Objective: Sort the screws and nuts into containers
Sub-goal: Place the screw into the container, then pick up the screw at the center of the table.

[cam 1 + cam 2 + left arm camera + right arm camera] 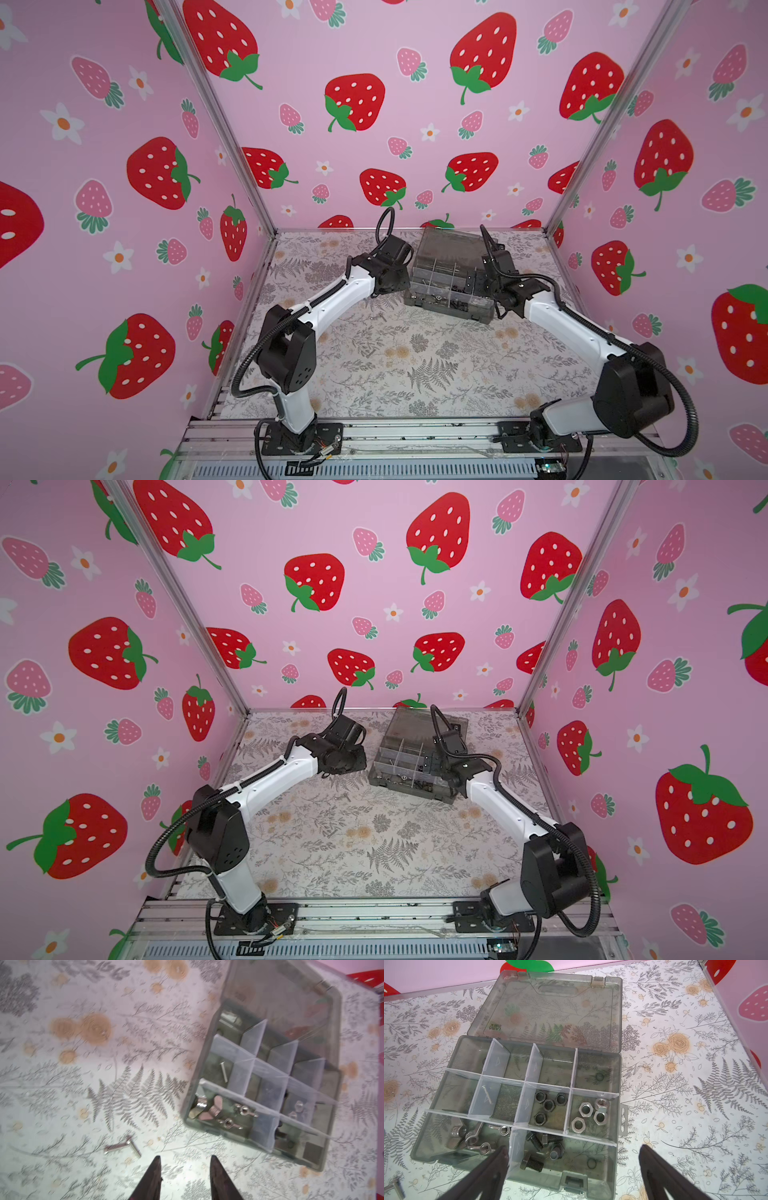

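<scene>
The smoky grey organiser box (591, 1184) lies open at the back of the tabletop (415, 386), right of centre, with its lid (550, 1007) folded flat behind it. Pale dividers split it into ten compartments: four in the back row, four in the middle and two in the front.

- **Middle row:** one compartment holds a single slim silver screw (487, 1095). The next is empty, and the one after it holds four black hex nuts (548, 1105). The end one holds silver hex nuts (585, 1109), four as far as I can count.
- **Front row:** one compartment holds four silver wing nuts (214, 1110), two large and two small. The other holds four black bolts (533, 1141).

Two loose silver screws (134, 1148) lie touching each other on the tabletop, near the box corner that holds the wing nuts.

The left jaws hang just beside that pair, partly spread with nothing between them. The right jaws stand at their widest and hold nothing. One tip is over the divider between the front compartments, and the other is past the box's side wall, above the tabletop
</scene>
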`<state>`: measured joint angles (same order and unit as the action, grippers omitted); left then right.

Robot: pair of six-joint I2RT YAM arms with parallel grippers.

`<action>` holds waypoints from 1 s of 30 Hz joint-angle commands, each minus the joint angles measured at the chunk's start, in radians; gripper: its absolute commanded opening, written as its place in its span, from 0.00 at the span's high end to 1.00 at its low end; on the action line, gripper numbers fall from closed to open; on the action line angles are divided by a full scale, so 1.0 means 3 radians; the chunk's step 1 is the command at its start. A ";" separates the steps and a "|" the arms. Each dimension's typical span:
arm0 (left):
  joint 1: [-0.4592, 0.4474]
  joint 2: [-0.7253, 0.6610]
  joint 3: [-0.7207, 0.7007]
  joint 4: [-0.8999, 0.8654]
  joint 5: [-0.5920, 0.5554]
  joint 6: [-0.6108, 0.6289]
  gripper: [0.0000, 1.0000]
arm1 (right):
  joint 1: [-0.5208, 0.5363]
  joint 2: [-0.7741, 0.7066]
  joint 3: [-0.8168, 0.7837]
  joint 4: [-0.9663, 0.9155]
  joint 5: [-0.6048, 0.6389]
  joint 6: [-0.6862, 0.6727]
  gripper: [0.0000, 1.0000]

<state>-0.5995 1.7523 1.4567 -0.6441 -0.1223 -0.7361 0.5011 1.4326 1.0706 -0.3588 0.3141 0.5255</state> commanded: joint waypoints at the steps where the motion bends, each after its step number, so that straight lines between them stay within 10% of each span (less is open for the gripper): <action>1: -0.0001 -0.0129 -0.0417 0.0045 -0.0254 -0.0371 0.59 | -0.0019 -0.0038 -0.0033 0.0062 -0.0039 0.0039 0.00; 30: -0.0013 0.0705 -0.0366 -0.0024 -0.0194 -0.0705 0.73 | -0.0019 0.0055 -0.0025 0.0076 -0.0120 0.0064 0.00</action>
<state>-0.6029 1.9648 1.3239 -0.6086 -0.1543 -0.9226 0.5007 1.4384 1.0706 -0.3416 0.2787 0.5278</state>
